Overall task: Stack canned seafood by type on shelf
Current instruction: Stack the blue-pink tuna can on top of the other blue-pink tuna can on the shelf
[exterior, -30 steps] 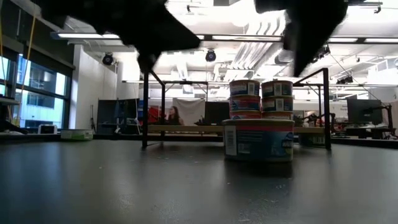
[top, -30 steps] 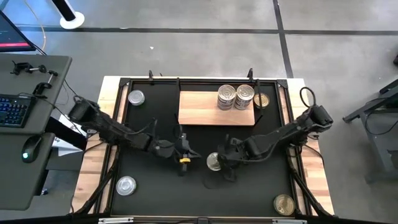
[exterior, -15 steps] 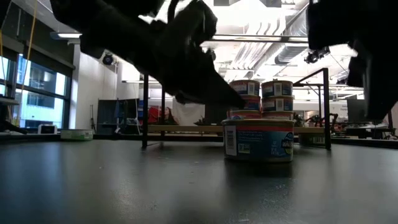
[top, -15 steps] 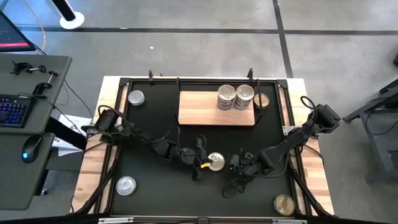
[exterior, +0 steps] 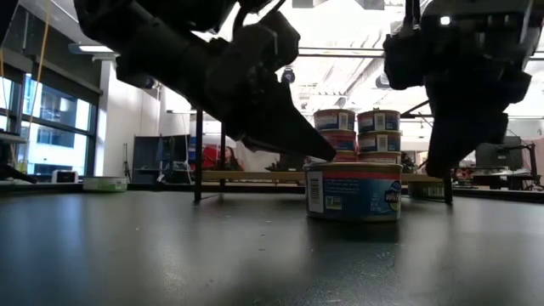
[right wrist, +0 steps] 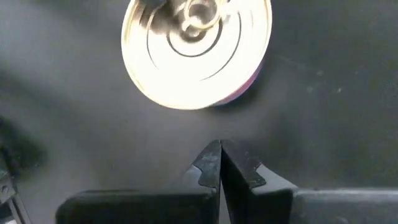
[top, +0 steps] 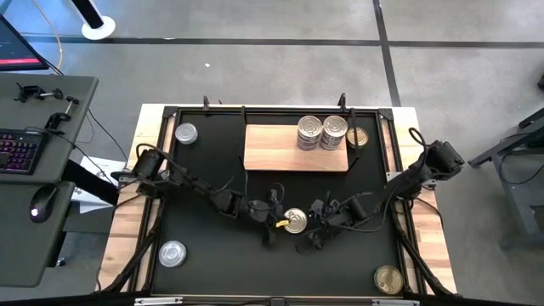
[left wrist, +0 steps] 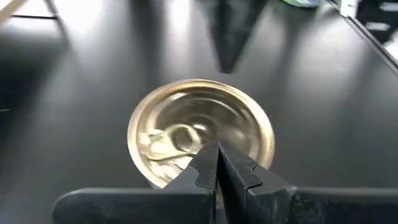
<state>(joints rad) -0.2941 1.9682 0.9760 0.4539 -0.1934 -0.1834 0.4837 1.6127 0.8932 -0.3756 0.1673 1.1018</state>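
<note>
Tin (top: 295,221) with a gold pull-tab lid stands upright on the black mat (top: 204,255), toward its near edge, free of any grip. Left gripper (top: 279,223) and right gripper (top: 316,229) flank it, both clenched and empty. Two stacks (top: 322,133) stand on the shelf (top: 268,149).

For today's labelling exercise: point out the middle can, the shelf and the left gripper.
Middle can (top: 294,221), high view, lid centre.
Shelf (top: 270,147), high view, bare wood.
Left gripper (left wrist: 217,163), left wrist view, shut fingertips.
</note>
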